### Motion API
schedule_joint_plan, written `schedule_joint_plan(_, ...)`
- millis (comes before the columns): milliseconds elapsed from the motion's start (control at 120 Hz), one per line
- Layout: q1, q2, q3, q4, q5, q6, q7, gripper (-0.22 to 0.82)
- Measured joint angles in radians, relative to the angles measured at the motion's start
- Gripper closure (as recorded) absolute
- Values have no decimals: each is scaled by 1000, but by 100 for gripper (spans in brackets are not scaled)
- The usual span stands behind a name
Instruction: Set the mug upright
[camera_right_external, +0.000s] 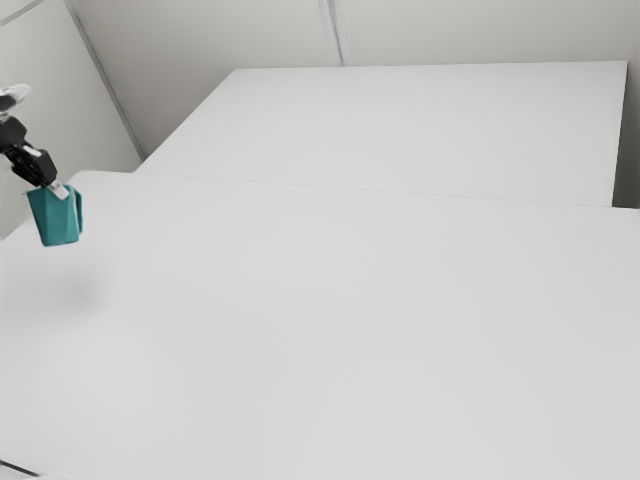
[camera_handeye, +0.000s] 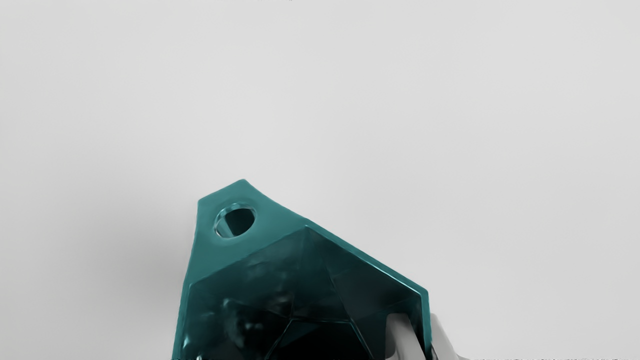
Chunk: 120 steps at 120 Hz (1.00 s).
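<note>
Currently, the claw (camera_right_external: 61, 191) is closed on one wall of the teal mug (camera_right_external: 58, 222). One finger (camera_handeye: 401, 336) sits inside the mug, and the other stands against the outside of the same wall, with the rim clamped between them. The mug hangs directly below the claw, its mouth facing up toward the hand and its base pointing down; the body is near upright, with a slight tilt. A corner of the rim, away from the clamped wall, carries a round hole (camera_handeye: 235, 221). The white table (camera_right_external: 350, 320) lies beneath the claw and the mug, and the mug is held above it, apart from the surface. A soft shadow (camera_right_external: 78, 291) falls on the tabletop below the claw and mug.
</note>
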<state>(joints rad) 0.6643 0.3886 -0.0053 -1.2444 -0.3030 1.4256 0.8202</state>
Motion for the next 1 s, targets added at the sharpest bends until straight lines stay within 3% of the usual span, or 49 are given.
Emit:
schedule_joint_plan(142,-152,-196,-33,-305,128,234,-8,79)
schedule_joint_plan(333,-295,-287,-35,-544,174,518,-23,79)
schedule_joint_plan(508,-580,-288,153,-620,104,638,-37,79)
schedule_joint_plan(567,-646,-280,185,-634,86,664,-41,79)
schedule_joint_plan(1000,-718,-414,106,-1024,58,1101,-63,79)
